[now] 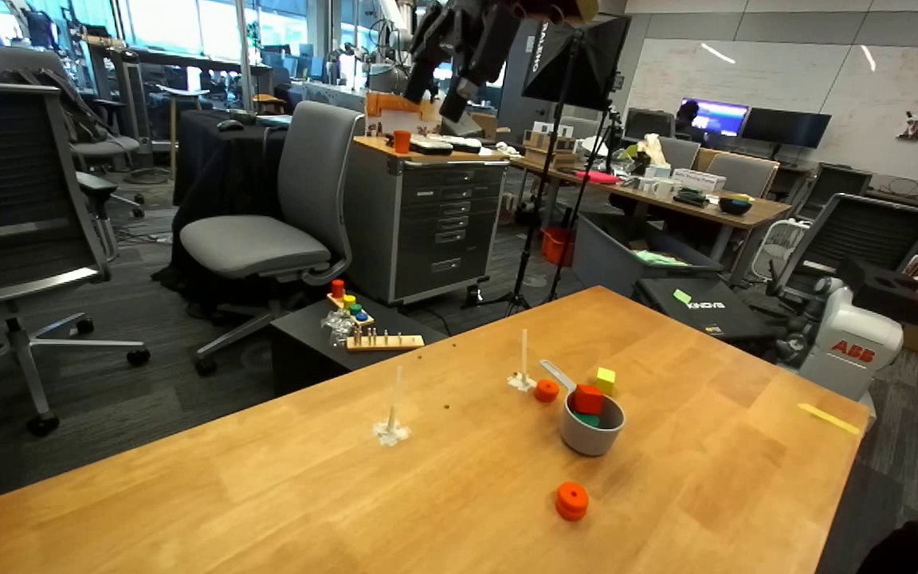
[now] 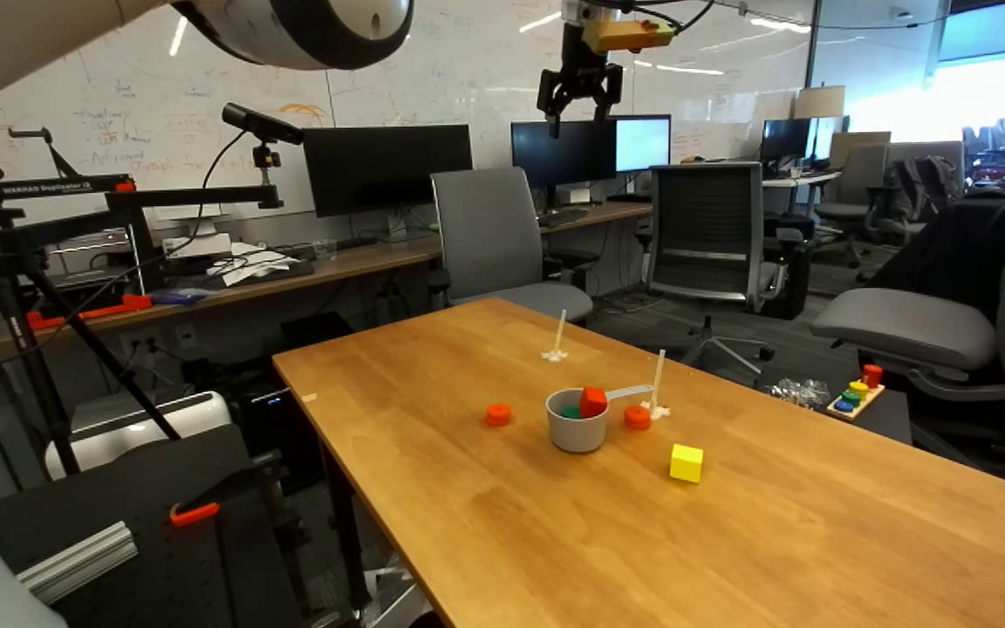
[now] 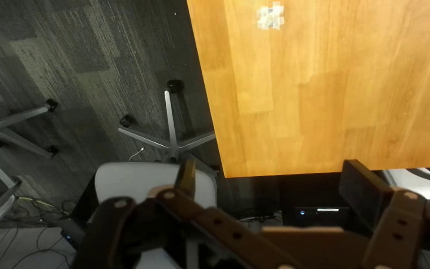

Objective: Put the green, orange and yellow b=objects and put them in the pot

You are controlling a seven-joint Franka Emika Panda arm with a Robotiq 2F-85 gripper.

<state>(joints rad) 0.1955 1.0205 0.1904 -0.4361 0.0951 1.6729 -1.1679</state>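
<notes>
A grey pot with a handle stands on the table in both exterior views [image 1: 593, 437] [image 2: 577, 436]. A green object [image 1: 586, 418] [image 2: 570, 412] lies inside it, partly hidden. A red-orange block [image 1: 588, 399] [image 2: 593, 401] sits in the pot and rises above its rim. A yellow cube [image 1: 605, 380] [image 2: 687, 463] is on the table outside the pot. One orange round piece [image 1: 546, 390] [image 2: 638, 418] lies by a peg; another [image 1: 571, 501] [image 2: 498, 414] lies apart on the pot's other side. My gripper [image 1: 436, 101] [image 2: 578, 124] [image 3: 269, 166] is open, empty, high above the table.
Two thin upright pegs [image 1: 395, 402] [image 1: 524, 355] are taped to the wooden table [image 1: 268, 478]. Chairs [image 1: 268, 239] stand around it. A low dark side table holds a coloured toy [image 1: 350, 303]. The wrist view shows the table corner [image 3: 274, 149] and a grey chair seat [image 3: 136, 179].
</notes>
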